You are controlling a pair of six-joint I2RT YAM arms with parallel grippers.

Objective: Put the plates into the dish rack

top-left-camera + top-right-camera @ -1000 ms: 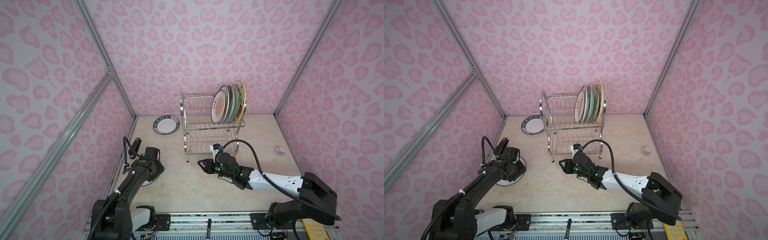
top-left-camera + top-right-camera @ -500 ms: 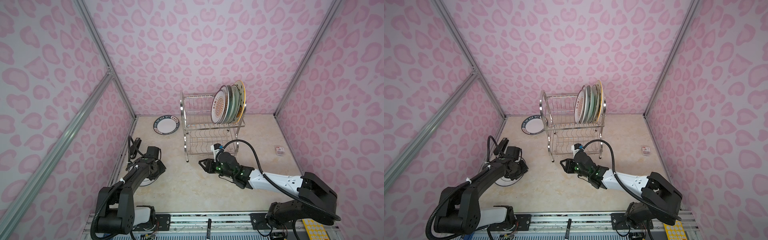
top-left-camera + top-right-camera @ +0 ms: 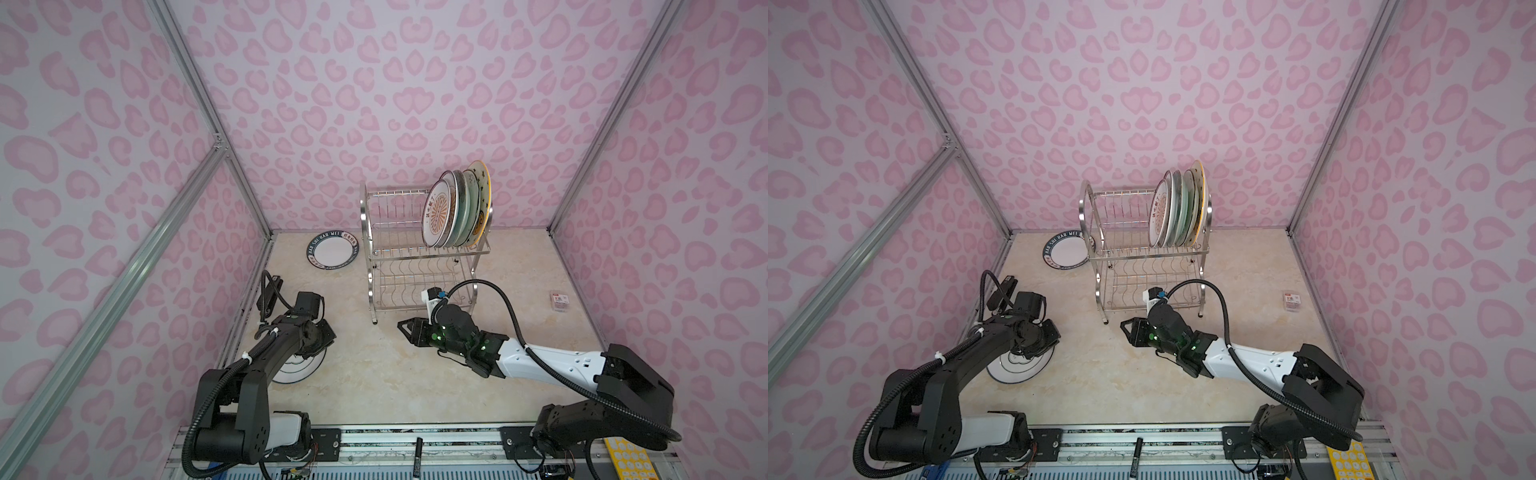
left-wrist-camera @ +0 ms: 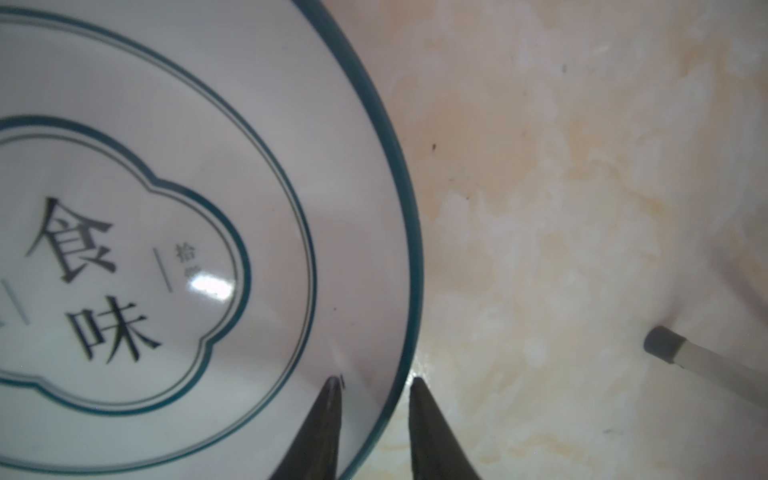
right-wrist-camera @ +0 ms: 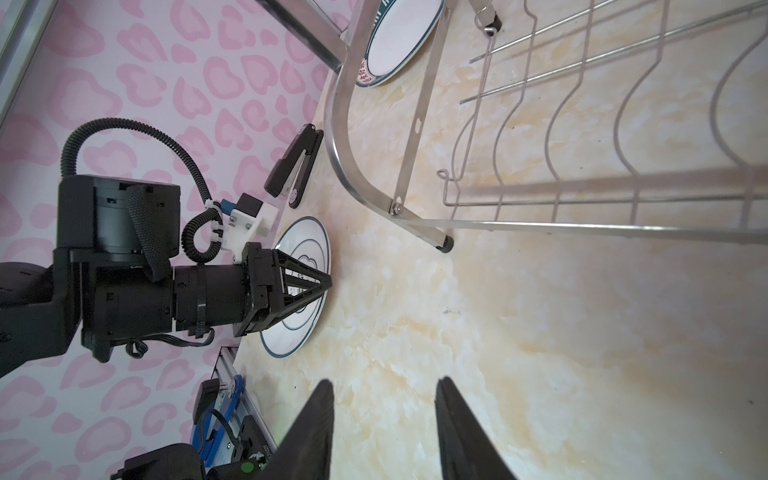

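The rack (image 3: 365,232) stands in the middle of a top view, with plates (image 3: 440,212) packed at the right end of its top shelf. A lettered plate (image 3: 332,255) lies flat on the surface (image 3: 374,374) to its left. The ringed plate (image 3: 1025,368) lies at the lower left, under our left claw (image 4: 374,386). Our right claw (image 5: 384,384) hangs spread and empty. The left fingers (image 4: 322,428) sit one on each side of the rim, a little apart, not pinching. We think we should squeeze gently, then tip the plate up slowly.

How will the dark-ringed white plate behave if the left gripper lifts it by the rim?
Probably stiff and fragile: the plate looks like glazed ceramic. Its glossy rim may slip between the thin fingertips. Held at one edge, it will likely tilt.
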